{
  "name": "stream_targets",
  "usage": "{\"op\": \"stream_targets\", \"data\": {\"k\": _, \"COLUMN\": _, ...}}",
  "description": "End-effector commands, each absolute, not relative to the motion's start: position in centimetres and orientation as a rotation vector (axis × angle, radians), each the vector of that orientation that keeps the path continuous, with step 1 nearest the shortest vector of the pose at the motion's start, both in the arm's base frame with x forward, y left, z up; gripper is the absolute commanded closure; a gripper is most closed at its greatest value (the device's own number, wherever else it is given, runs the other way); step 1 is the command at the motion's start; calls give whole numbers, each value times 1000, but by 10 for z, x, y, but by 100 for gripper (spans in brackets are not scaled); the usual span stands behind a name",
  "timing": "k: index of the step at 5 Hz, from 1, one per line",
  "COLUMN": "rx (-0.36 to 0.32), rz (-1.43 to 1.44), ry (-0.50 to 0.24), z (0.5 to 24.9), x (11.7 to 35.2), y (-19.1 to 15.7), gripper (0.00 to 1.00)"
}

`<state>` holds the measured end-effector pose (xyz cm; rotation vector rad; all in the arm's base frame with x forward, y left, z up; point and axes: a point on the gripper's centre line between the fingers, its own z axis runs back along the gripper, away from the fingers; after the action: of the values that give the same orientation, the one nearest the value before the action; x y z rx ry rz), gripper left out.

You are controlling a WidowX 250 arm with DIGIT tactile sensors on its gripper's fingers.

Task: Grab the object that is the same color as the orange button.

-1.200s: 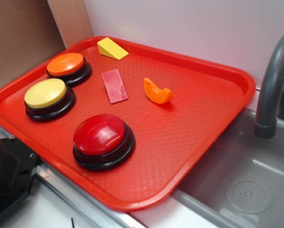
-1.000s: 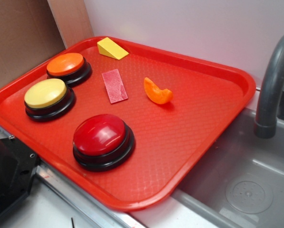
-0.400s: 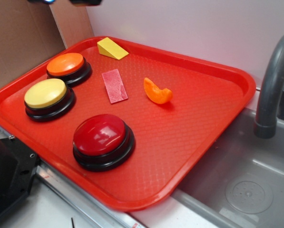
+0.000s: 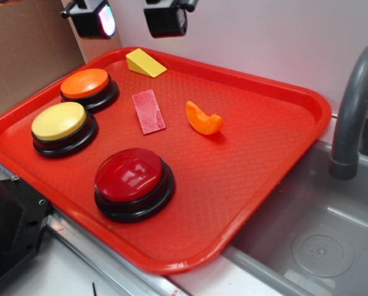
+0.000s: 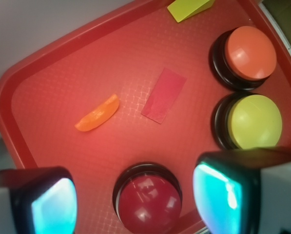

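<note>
The object, a small glossy orange crescent, lies near the middle of the red tray; the wrist view shows it at left of centre. The orange button sits at the tray's back left, at upper right in the wrist view. My gripper hangs open high above the tray's back edge, well apart from the crescent. Its two fingertips frame the red button from far above, with nothing between them.
A yellow button and a red button stand on the tray's left and front. A flat red rectangle and a yellow wedge block lie nearby. A grey faucet and sink are at right.
My gripper has come down into the exterior view from above the top edge. Nothing on the tray has moved.
</note>
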<state>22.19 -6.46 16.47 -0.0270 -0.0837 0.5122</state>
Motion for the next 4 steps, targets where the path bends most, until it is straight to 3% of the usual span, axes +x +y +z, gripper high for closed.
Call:
{"op": "stream_targets", "data": {"k": 1, "rx": -63, "rz": 504, "ry": -146, "z": 181, "x": 229, "y": -63, "gripper": 0}}
{"op": "stream_targets", "data": {"k": 2, "rx": -63, "rz": 504, "ry": -146, "z": 181, "x": 229, "y": -63, "gripper": 0}}
{"op": "stream_targets", "data": {"k": 3, "rx": -117, "rz": 616, "ry": -106, "z": 151, "x": 235, "y": -62, "gripper": 0}}
{"op": "stream_targets", "data": {"k": 4, "rx": -107, "rz": 746, "ry": -112, "z": 132, "x": 235, "y": -66, "gripper": 0}}
